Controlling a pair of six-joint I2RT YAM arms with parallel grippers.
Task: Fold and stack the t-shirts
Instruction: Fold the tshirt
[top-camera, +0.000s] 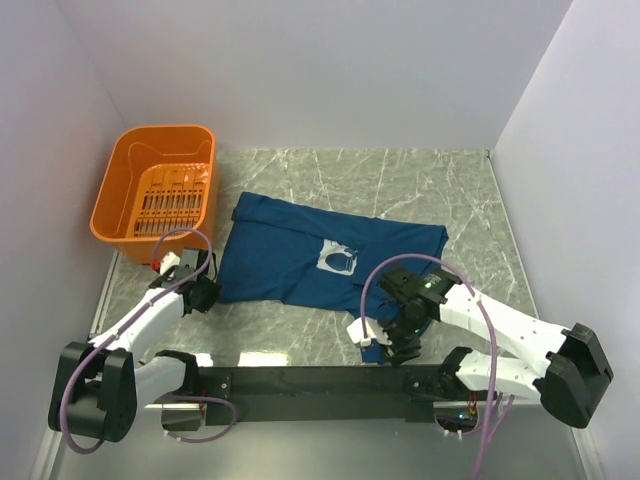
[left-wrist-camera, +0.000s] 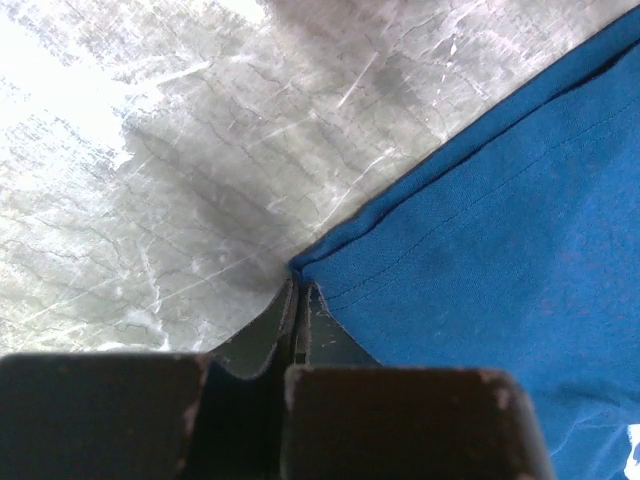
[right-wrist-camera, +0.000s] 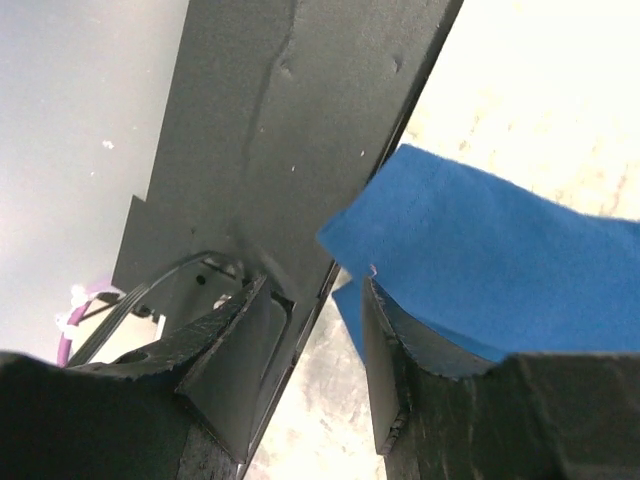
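The dark blue t-shirt (top-camera: 300, 255) lies spread and slightly rumpled on the marble table, with its white print (top-camera: 338, 258) facing up. My left gripper (top-camera: 205, 293) is at the shirt's near-left corner. In the left wrist view the gripper (left-wrist-camera: 298, 295) is shut on the hemmed corner of the t-shirt (left-wrist-camera: 480, 240). My right gripper (top-camera: 393, 338) is at the shirt's near-right corner, by the table's front edge. In the right wrist view it (right-wrist-camera: 316, 290) is open, and a flap of the t-shirt (right-wrist-camera: 480, 250) lies beyond and beneath the right finger (right-wrist-camera: 400, 350), with nothing between the jaws.
An orange plastic basket (top-camera: 155, 190) stands at the back left, close behind my left arm. The black mounting bar (top-camera: 300, 380) runs along the near edge and shows as a dark plate in the right wrist view (right-wrist-camera: 290, 130). White walls enclose the table.
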